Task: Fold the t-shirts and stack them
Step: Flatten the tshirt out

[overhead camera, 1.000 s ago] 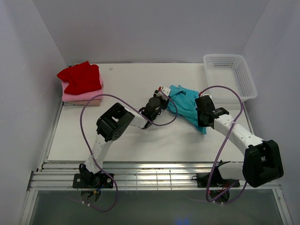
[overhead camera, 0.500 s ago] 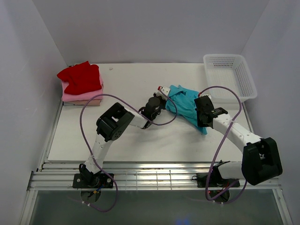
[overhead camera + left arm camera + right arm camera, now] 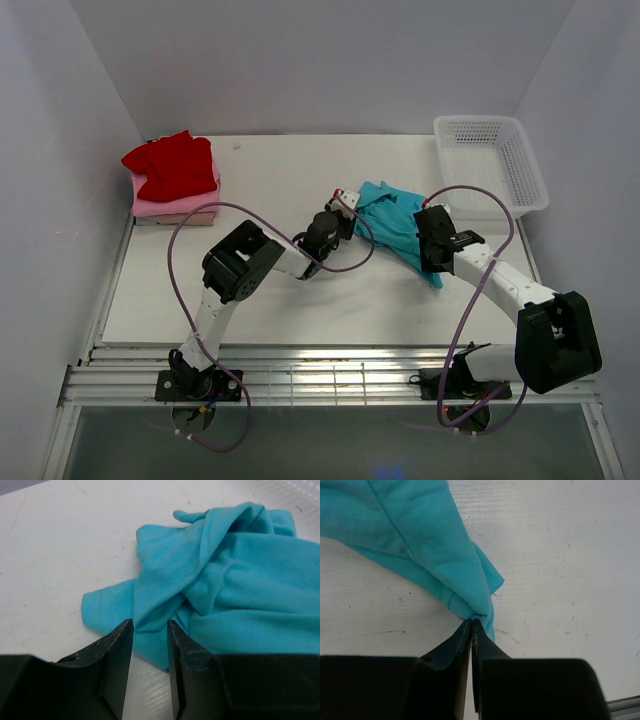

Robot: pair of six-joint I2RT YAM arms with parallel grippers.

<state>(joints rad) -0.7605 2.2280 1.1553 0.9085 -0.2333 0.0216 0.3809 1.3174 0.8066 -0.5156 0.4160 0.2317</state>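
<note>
left jaws: parted, narrow gap, teal t-shirt (image 3: 235,580) fold at the tips, contact unclear | right jaws: closed, pinching teal corner, its tip hidden between them | teal t-shirt: crumpled mid-surface (image 3: 270,290), arms cover part | far-left: red t-shirt (image 3: 172,165) on pink t-shirt (image 3: 150,207), beige t-shirt (image 3: 185,219) barely visible beneath

A white bench (image 3: 270,290) sits closed in by plain pale grey walls (image 3: 300,60) on three sides. Slatted metal rails (image 3: 320,378) line its near edge. The light is soft and even.
</note>
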